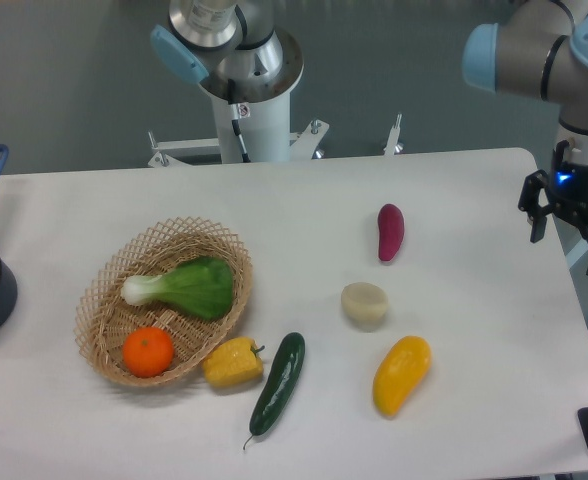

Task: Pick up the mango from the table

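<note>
A: We start at our black two-finger gripper (571, 232), hanging off the right edge of the large white table (474, 200). Its fingers look spread apart, with nothing between them.

B: Agreed, and it sits well apart from the smooth yellow-orange mango (401, 374), which lies near the front, right of centre, tilted with its tapered end toward us.

A: Just beyond the mango we see a pale round bun-like piece (364, 304), and farther still the purple sweet potato (390, 231). To the left lies a dark green cucumber (278, 381).

B: We judge the mango firm but slick, with some weight. We should close across its narrow width at the thick middle, not the tapered tip, or it may squirt out.
</note>
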Motion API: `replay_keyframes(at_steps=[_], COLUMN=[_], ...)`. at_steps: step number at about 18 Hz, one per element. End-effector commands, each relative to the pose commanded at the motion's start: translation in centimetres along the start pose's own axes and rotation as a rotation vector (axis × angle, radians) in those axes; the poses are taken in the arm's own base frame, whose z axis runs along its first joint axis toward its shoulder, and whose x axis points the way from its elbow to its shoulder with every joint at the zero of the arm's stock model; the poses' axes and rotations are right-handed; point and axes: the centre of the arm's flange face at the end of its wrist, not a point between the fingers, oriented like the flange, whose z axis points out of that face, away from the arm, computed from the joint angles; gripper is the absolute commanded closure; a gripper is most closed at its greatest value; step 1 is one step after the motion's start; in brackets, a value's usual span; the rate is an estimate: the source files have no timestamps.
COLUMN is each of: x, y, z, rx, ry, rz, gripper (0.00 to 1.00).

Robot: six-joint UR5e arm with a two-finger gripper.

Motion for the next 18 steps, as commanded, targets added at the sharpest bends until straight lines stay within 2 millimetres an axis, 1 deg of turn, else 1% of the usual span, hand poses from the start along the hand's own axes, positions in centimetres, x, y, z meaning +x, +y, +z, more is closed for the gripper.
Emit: replay_keyframes(at_steps=[4, 6, 7, 9, 10, 14, 18], x=[0.2, 0.9, 1.0, 1.5, 1.9, 1.6, 2.3], y=[-0.2, -0.5, -0.5, -0.9, -1.7, -4.5, -8.0], z=[0.3, 1.2, 1.2, 2.0, 2.7, 3.5, 5.8], rx=[-0.001, 0.005, 0.002, 0.005, 0.010, 0.024, 0.047], ry=[0.003, 0.017, 0.008, 0.005, 0.019, 0.032, 0.075], rz=[0.004, -0.005, -0.027, -0.101, -0.135, -0.280, -0.342], gripper=[0.00, 0.00, 0.00, 0.00, 0.00, 0.00, 0.00])
